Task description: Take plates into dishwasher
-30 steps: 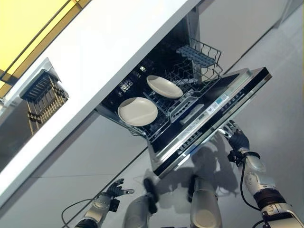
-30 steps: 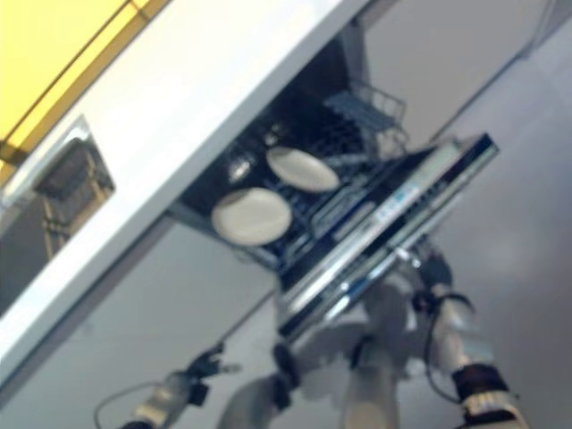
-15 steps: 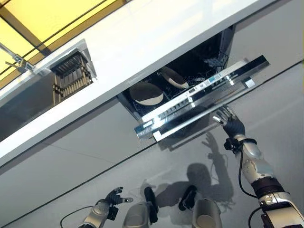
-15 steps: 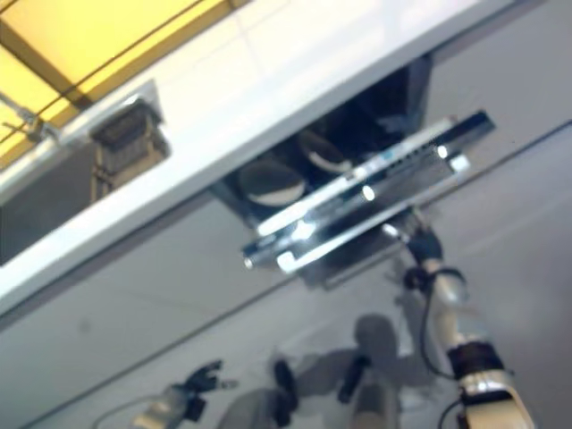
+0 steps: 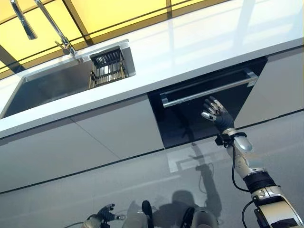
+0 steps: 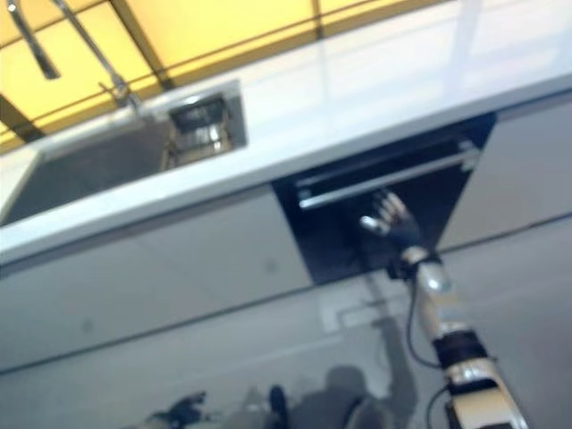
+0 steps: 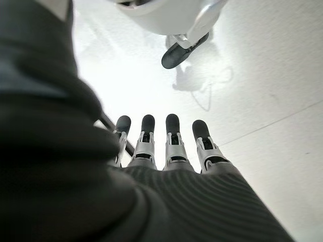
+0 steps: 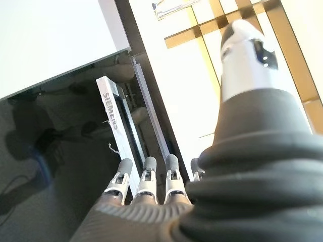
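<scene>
Left eye view, dishwasher door now shut

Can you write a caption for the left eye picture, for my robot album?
Right hand open against the closed dishwasher door, below its handle.

Right arm: silver-grey segments; black band at forearm
Right hand: dark ribbed cover; silver fingers, dark tips
Left hand: same ribbed cover; silver, dark-tipped fingers
</scene>
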Tool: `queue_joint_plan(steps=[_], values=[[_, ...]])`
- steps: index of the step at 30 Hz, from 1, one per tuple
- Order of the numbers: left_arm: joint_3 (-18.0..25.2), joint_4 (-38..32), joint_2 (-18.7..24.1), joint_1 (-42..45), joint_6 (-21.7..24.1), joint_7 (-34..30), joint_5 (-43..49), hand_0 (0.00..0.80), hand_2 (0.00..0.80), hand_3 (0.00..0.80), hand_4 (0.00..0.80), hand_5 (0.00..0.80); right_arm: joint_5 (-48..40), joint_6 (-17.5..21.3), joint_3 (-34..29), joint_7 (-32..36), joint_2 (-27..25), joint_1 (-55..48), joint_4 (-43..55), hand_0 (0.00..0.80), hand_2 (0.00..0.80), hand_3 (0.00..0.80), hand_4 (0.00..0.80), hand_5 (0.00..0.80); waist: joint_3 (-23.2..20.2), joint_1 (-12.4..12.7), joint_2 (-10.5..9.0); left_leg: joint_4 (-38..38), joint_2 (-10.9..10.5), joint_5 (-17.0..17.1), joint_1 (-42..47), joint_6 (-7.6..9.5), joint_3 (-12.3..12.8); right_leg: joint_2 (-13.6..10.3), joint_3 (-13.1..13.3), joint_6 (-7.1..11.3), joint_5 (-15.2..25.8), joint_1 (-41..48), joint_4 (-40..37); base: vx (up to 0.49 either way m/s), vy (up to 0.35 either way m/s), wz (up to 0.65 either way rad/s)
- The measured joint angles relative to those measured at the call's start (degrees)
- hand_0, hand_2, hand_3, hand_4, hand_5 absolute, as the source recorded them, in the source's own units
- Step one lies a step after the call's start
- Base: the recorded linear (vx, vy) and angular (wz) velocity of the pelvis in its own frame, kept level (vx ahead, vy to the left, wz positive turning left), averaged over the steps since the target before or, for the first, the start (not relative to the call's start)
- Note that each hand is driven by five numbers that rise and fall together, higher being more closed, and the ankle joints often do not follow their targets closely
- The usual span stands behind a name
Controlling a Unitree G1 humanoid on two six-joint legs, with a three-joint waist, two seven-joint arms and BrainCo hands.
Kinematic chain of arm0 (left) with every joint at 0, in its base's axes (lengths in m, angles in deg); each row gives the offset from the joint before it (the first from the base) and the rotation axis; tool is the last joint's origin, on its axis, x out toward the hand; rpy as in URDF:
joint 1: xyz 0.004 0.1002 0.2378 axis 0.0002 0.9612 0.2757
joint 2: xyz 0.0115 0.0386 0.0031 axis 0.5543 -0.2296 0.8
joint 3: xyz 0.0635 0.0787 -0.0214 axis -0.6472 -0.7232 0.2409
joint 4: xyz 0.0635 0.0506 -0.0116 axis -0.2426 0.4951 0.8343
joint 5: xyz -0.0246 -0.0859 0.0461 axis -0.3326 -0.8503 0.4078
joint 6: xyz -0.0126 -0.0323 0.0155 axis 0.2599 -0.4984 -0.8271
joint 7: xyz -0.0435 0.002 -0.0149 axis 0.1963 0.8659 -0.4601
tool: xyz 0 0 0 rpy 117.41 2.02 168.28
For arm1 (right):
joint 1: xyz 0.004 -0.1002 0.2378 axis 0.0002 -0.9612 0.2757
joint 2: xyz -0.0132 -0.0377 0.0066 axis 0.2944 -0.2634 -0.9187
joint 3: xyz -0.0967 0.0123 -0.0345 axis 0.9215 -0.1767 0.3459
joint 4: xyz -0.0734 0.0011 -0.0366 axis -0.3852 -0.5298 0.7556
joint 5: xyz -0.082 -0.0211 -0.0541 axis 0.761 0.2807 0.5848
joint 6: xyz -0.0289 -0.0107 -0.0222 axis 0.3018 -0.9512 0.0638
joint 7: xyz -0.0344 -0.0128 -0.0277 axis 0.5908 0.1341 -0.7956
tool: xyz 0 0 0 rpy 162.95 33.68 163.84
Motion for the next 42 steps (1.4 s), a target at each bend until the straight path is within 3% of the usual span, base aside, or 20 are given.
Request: queue_joint_plan(steps=[4, 10, 15, 26, 32, 34, 36, 39, 42], values=[[1.85, -0.05, 0.15, 0.04, 0.02, 0.23, 0.02, 0.000, 0.000, 0.000, 0.000, 0.000, 2.80, 0.00, -0.01, -1.29, -0.02, -0.20, -0.51, 0.000, 0.000, 0.000, 0.000, 0.000, -0.83, 0.55, -0.85, -0.11, -0.16, -0.05, 1.05, 0.05, -0.29, 0.09, -0.66, 1.17, 1.23, 2.31, -2.49, 0.055, 0.070, 0.08], [3.83, -0.01, 0.86, 0.65, -0.05, 0.70, 0.01, 0.000, 0.000, 0.000, 0.000, 0.000, 6.90, -0.03, 0.00, -3.55, -0.12, -1.88, -0.78, 0.000, 0.000, 0.000, 0.000, 0.000, -4.88, 1.13, -4.21, -0.81, -0.60, -0.57, 1.11, 0.58, -1.42, 0.52, -1.53, 1.73, 1.99, 3.73, -4.56, 0.007, 0.057, 0.12], [3.85, 0.37, 0.85, 1.08, -0.28, 1.55, -0.02, 0.000, 0.000, 0.000, 0.000, 0.000, 11.17, -0.28, 0.02, -3.71, -0.62, -3.47, -1.03, 0.000, 0.000, 0.000, 0.000, 0.000, -7.59, 1.08, -5.04, -1.31, -0.22, -0.56, 0.96, 0.61, -2.69, 2.12, -1.40, 1.94, 2.61, 5.13, -6.94, -0.081, -0.012, 0.11], [4.57, 2.08, 0.66, 1.87, 0.67, 2.13, -0.79, 0.000, 0.000, 0.000, 0.000, 0.000, 22.33, -3.23, 0.92, -4.91, -4.76, -4.43, -4.65, 0.000, 0.000, 0.000, 0.000, 0.000, -9.88, 1.36, -5.91, 0.25, 1.57, 0.11, 0.63, 0.75, -4.61, 5.10, -0.18, 0.17, 2.19, 5.69, -8.23, -0.155, -0.110, 0.04], [5.23, 2.12, 0.57, 2.49, 2.19, 1.91, -1.28, 0.000, 0.000, 0.000, 0.000, 0.000, 26.96, -9.23, 0.78, -5.06, -6.56, -7.65, -10.64, 0.000, 0.000, 0.000, 0.000, 0.000, -9.28, 2.15, -6.91, 0.36, 1.32, 5.13, -0.37, -0.76, -3.78, 5.15, -0.84, -2.08, 2.43, 5.93, -9.65, -0.168, 0.027, 0.14], [6.32, 2.07, 0.63, 2.76, 2.24, 1.91, -1.30, 0.000, 0.000, 0.000, 0.000, 0.000, 26.91, -9.59, 0.62, -4.61, -6.58, -10.35, -12.14, 0.000, 0.000, 0.000, 0.000, 0.000, -8.82, 2.79, -8.08, 3.47, 0.62, 3.99, -0.68, -1.90, -2.09, 4.81, -0.84, -2.63, 3.79, 6.47, -12.17, -0.151, 0.163, 0.00], [6.65, 2.05, 0.77, 2.65, 2.26, 1.89, -1.31, 0.000, 0.000, 0.000, 0.000, 0.000, 26.98, -9.87, 0.34, -3.78, -6.46, -11.46, -15.08, 0.000, 0.000, 0.000, 0.000, 0.000, -8.21, 2.75, -9.28, 6.85, -0.03, 2.80, -1.39, -1.38, -0.93, 4.67, -0.73, -2.64, 5.95, 6.85, -14.92, -0.150, 0.225, -0.01], [7.83, 1.98, 0.44, 2.74, 2.28, 1.44, -1.31, 0.000, 0.000, 0.000, 0.000, 0.000, 29.44, -9.56, -1.37, -2.35, -6.12, -14.29, -21.69, 0.000, 0.000, 0.000, 0.000, 0.000, -8.05, 2.66, -10.04, 12.32, -0.02, -0.51, -1.15, -1.57, -0.21, 4.99, -0.91, -2.56, 8.34, 7.91, -18.85, -0.208, 0.343, 0.00], [10.07, 1.98, 0.00, 2.59, 2.44, 1.34, -1.32, 0.000, 0.000, 0.000, 0.000, 0.000, 34.54, -9.26, -1.77, -1.72, -5.64, -17.30, -26.71, 0.000, 0.000, 0.000, 0.000, 0.000, -8.42, 2.28, -9.45, 16.75, 0.70, -3.64, -0.95, -2.10, -0.29, 5.61, -1.09, -2.37, 11.14, 8.13, -22.41, -0.295, 0.442, -0.01]])
